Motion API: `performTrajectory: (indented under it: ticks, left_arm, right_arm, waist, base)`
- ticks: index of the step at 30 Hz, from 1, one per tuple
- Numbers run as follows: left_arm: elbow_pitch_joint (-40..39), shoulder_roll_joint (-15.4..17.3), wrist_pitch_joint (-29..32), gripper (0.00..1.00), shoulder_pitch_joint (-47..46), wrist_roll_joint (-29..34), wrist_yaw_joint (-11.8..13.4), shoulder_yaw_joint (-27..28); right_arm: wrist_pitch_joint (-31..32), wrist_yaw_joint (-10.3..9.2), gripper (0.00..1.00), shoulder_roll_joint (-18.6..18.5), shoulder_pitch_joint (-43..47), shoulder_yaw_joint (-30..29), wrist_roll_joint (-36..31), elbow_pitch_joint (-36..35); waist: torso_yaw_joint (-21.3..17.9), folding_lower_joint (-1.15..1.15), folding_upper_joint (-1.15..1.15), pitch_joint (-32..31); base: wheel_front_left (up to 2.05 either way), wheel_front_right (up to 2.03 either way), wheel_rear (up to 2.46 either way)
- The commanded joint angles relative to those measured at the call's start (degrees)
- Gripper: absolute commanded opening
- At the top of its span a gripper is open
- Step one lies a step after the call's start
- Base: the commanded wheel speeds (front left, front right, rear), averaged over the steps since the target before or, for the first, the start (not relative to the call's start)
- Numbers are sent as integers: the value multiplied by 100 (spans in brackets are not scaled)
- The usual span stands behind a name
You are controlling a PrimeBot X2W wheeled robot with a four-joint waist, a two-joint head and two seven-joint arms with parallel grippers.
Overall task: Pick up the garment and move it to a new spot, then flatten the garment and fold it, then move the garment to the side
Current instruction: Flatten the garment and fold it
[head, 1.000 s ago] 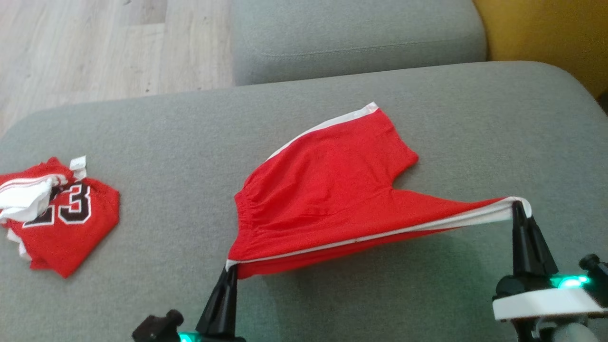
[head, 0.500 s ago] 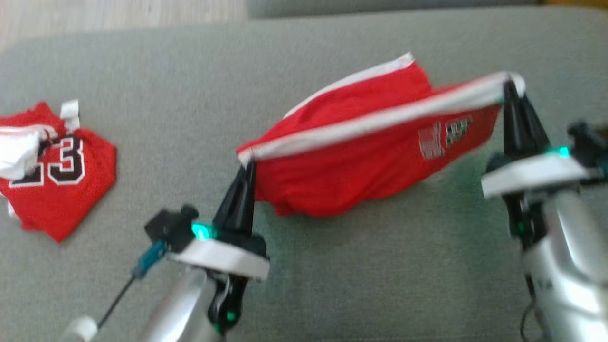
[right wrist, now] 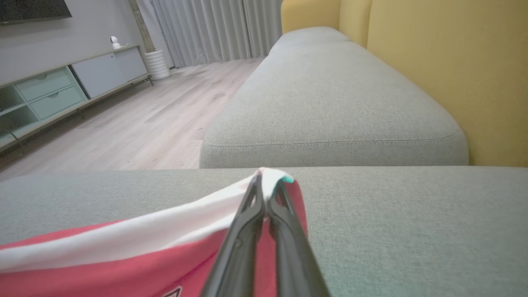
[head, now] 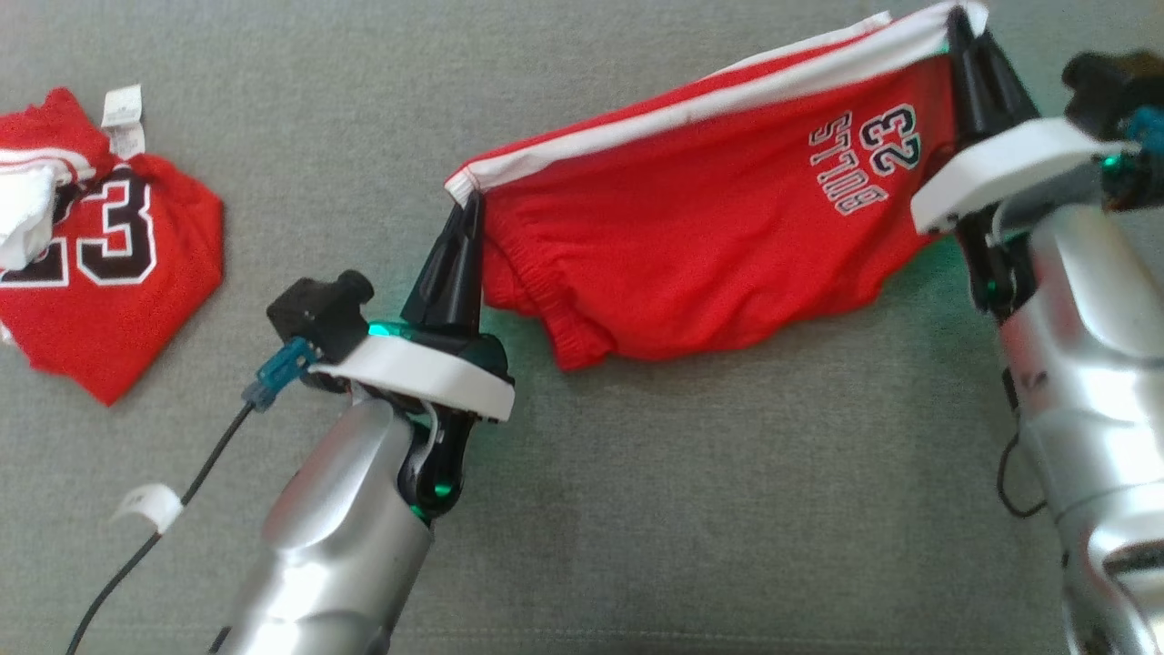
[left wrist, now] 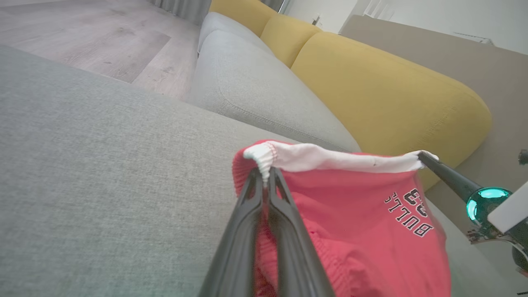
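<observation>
The garment [head: 691, 246] is a pair of red shorts with a white side stripe and a "BULLS 23" print, hanging stretched above the grey cushion [head: 709, 509]. My left gripper [head: 468, 202] is shut on the waistband end of the white stripe. My right gripper [head: 959, 20] is shut on the stripe's other end, higher and further back. From the left wrist, the shorts [left wrist: 350, 214] hang below the pinched left gripper [left wrist: 266, 171]. From the right wrist, the stripe [right wrist: 136, 233] runs away to the left of the clamped right gripper [right wrist: 266, 177].
A folded red jersey [head: 95, 264] with a "23" lies at the cushion's left. A second grey cushion [right wrist: 330, 99] sits beyond, with a yellow backrest [left wrist: 383, 86] behind it and wooden floor [right wrist: 144, 119] to the side. A cable [head: 164, 528] trails from my left wrist.
Both grippers have turned the shorts so the printed side faces me. The head camera has tilted down, shifting the whole picture.
</observation>
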Motion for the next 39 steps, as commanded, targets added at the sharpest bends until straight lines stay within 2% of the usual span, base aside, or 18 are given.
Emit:
performTrajectory:
  ticks: [1,8,9,10,11,18,25,30,37,38,39]
  left_arm:
    - [-84,38,-37,0,-219,-25,9,150]
    - [-15,35,-37,0,-328,-129,9,87]
    - [2,35,-37,32,-337,-97,9,131]
    - [19,35,-37,92,-339,-63,9,189]
    - [43,35,-37,100,-331,-25,9,232]
    - [78,34,-37,100,-93,317,47,585]
    - [-295,34,-37,100,438,810,374,920]
    - [-486,34,-37,100,739,1010,524,980]
    - [-602,34,-37,100,886,1290,617,1061]
    - [-613,34,-37,100,900,1333,636,1080]
    - [-621,34,-37,100,914,1375,646,1090]
  right_arm:
    - [-122,11,0,2,-266,70,-71,33]
    - [-271,11,1,46,-702,33,-174,594]
    - [-288,11,51,50,-750,33,-187,651]
    - [-303,11,100,56,-793,40,-200,697]
    - [-316,11,100,61,-826,46,-209,742]
    - [-350,11,100,22,-797,218,-224,859]
    - [-321,11,100,-186,-400,493,-142,1253]
    - [114,11,100,-186,-237,693,16,1720]
    - [681,11,100,-11,-55,951,604,1871]
    - [722,11,90,27,-5,1000,717,1830]
    - [750,11,47,66,54,1063,835,1765]
  waist:
    - [80,-1,0,92]
    - [89,-1,0,187]
    - [85,-1,0,200]
    - [80,-1,0,213]
    - [75,-1,0,223]
    - [25,-1,0,203]
    - [35,-1,0,46]
    - [109,-1,0,-25]
    - [197,-1,0,-74]
    - [204,-1,0,-92]
    - [207,-1,0,-118]
  base:
    - [0,0,0]
    - [0,0,0]
    - [0,0,0]
    - [0,0,0]
    - [0,0,0]
    - [0,0,0]
    - [0,0,0]
    - [0,0,0]
    - [0,0,0]
    - [0,0,0]
    - [0,0,0]
